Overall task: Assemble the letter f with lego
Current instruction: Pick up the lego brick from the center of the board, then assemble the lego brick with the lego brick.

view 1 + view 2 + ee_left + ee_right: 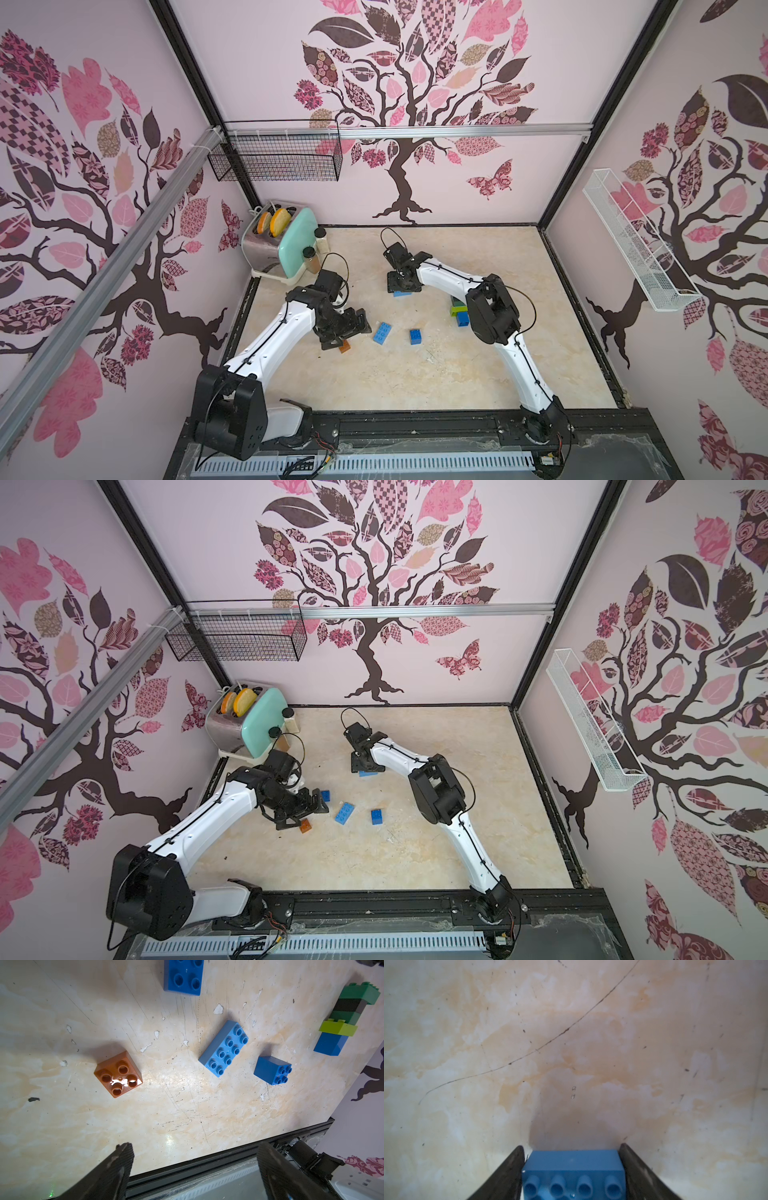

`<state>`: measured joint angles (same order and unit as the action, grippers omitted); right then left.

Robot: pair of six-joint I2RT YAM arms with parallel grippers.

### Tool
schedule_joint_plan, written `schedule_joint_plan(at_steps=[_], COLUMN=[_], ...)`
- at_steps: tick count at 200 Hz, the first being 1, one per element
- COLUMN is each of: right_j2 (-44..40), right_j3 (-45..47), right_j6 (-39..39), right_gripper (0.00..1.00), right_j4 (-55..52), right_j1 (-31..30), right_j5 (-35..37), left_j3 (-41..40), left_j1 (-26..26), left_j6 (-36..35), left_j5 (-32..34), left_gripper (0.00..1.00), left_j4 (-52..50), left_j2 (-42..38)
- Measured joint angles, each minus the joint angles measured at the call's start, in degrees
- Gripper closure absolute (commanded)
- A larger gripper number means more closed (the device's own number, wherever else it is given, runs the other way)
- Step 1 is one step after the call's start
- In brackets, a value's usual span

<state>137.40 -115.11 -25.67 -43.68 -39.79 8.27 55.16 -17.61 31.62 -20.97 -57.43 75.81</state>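
So we're seeing the right fingers closing in on both sides of a light blue brick, which is resting on the tabletop around the middle, a bit toward the far edge. The left fingers are hanging wide apart, gripping nothing, near the brown brick toward the left edge. Another light blue oblong and a blue square are lying loose between the arms. The green-black-lime-blue stack is sitting further right.
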Motion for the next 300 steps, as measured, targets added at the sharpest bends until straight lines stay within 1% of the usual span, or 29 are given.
schedule_joint_plan(at_steps=[20,56,69,94,115,136,150,178,209,230,256,275,300], right_j2=[0.00,-0.02,-0.02,-0.31,-3.10,-8.74,-14.43,-26.53,-35.17,-37.33,-38.14,-38.16,-38.14], right_j3=[0.02,0.02,-0.17,-1.81,-1.84,-1.22,1.57,10.80,22.43,28.46,34.07,36.04,36.35], right_j6=[0.35,1.01,1.31,2.14,2.56,2.64,2.64,2.23,0.76,-0.72,-2.27,-3.28,-4.26], right_gripper=[0.35,0.39,0.40,0.40,0.40,0.40,0.40,0.40,0.40,0.40,0.40,0.39,0.39], right_j4=[0.02,-0.02,-0.44,-5.20,-9.14,-11.93,-12.55,-13.20,-13.22,-13.05,-11.52,-10.34,-8.09], right_j1=[-0.17,-0.22,-0.22,-0.22,-0.22,-0.22,-0.22,-0.39,-1.66,-3.32,-5.57,-6.88,-8.31], right_j5=[0.57,0.74,0.74,0.52,-0.33,-1.40,-2.03,-3.39,-4.48,-5.03,-5.42,-5.75,-6.54], left_j3=[0.00,0.00,0.00,0.00,0.00,0.00,-0.26,-2.34,-5.22,-6.23,-7.41,-8.74,-10.29], left_j1=[0.00,0.00,0.00,0.02,0.07,0.07,0.07,0.07,0.11,0.11,0.11,0.11,0.11], left_j6=[0.00,0.00,-0.02,-0.24,-0.44,-0.42,-0.22,1.20,4.46,6.16,6.34,5.70,4.26], left_j5=[0.02,0.09,0.07,-0.33,-1.18,-2.75,-4.46,-8.76,-13.90,-16.28,-17.55,-17.94,-17.97], left_gripper=[0.03,0.04,0.03,0.03,0.04,0.05,0.05,0.05,0.05,0.04,0.04,0.05,0.05], left_j4=[0.11,0.42,0.81,1.92,3.19,4.79,6.47,10.78,16.39,18.73,19.28,18.78,17.86], left_j2=[0.11,0.63,1.14,2.12,2.80,3.13,3.34,3.80,3.85,3.76,2.03,-0.33,-5.66])
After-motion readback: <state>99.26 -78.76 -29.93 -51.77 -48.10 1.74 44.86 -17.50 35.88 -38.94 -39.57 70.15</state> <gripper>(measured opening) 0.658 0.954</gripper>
